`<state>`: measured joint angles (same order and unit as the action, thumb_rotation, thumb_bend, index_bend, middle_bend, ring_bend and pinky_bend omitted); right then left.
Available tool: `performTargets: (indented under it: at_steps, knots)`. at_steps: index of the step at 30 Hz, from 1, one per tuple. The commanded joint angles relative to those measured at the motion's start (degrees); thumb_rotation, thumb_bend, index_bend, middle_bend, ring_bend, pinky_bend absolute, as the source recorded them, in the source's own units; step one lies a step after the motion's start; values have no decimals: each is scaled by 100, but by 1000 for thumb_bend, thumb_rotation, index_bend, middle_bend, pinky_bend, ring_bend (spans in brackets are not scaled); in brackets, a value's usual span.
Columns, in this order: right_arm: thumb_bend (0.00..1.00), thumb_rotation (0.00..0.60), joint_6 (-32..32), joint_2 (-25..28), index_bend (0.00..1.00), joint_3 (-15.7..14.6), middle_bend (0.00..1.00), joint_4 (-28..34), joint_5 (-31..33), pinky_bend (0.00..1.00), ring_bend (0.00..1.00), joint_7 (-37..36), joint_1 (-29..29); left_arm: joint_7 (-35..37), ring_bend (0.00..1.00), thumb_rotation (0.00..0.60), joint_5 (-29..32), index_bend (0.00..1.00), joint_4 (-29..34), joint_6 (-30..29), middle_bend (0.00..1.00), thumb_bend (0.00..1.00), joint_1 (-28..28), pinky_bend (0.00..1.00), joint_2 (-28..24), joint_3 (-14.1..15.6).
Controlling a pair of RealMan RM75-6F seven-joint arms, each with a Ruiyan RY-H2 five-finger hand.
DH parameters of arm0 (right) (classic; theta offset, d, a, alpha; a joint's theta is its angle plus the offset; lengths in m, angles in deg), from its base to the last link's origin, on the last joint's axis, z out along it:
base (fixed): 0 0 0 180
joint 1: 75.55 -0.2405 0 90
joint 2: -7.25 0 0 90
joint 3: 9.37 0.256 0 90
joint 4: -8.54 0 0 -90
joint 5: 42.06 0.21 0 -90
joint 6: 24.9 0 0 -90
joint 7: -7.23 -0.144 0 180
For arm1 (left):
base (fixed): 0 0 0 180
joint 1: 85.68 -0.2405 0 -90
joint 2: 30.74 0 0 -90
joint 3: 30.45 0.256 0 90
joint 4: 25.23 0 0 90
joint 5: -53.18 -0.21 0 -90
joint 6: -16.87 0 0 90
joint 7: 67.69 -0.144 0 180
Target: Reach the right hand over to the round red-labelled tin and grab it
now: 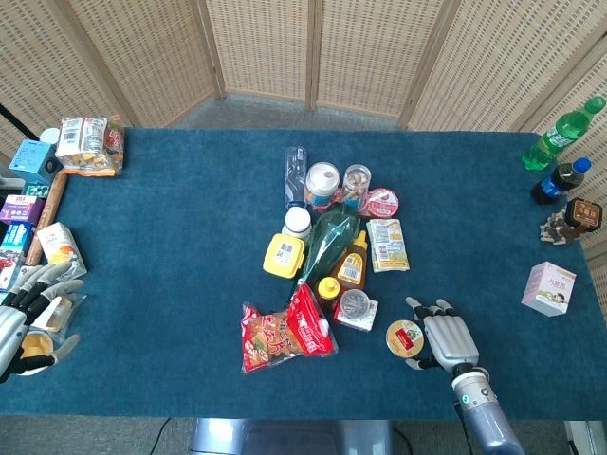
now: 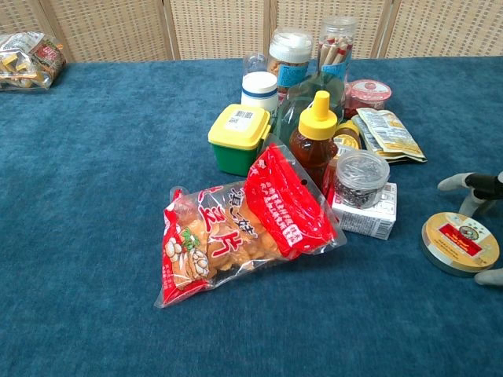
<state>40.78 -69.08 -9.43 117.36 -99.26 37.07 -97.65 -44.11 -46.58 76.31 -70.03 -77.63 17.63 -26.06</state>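
The round flat tin [image 1: 404, 337] with a red label lies on the blue table near the front edge, right of the snack pile; the chest view shows the tin [image 2: 460, 242] at the right edge. My right hand [image 1: 442, 340] sits just right of it, palm down, fingers spread. Its fingertips [image 2: 456, 182] reach past the tin's far side and the thumb [image 2: 489, 276] lies at its near side, not closed on it. My left hand [image 1: 28, 318] hovers open at the table's far left edge, holding nothing.
A white box with a clear-lidded cup [image 1: 356, 306] stands just left of the tin. A red snack bag [image 1: 285, 332], honey bottle [image 1: 353, 261], yellow-lidded tub [image 1: 283, 256] and jars crowd the centre. A pink box [image 1: 549, 288] and bottles [image 1: 561, 137] stand far right; boxes [image 1: 38, 190] line the left edge.
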Motion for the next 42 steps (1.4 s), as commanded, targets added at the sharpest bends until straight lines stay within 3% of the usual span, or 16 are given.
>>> performTargets:
  at_steps: [1,6,15,31,42]
  knots:
    - [0,595,-4,-17,161,7,471,-19,-27,208,272,-50,-6,11,0,600,-1,192,0,-7,59,367,-5,0,-2,2]
    - [0,600,141,43,350,22,681,6,-193,426,501,-124,39,25,0,600,9,190,-14,-23,58,367,-17,0,9,-3]
    - [0,600,146,79,414,2,770,70,-163,530,644,-242,87,26,0,600,0,189,-28,-6,56,369,-6,0,36,-8]
    - [0,600,509,697,435,287,803,399,-291,531,672,-445,159,10,0,600,-10,189,-12,0,55,367,2,0,51,-17]
    - [0,600,633,1615,434,851,799,715,-521,531,672,-1531,236,-60,0,600,-78,188,40,7,55,368,4,0,72,7]
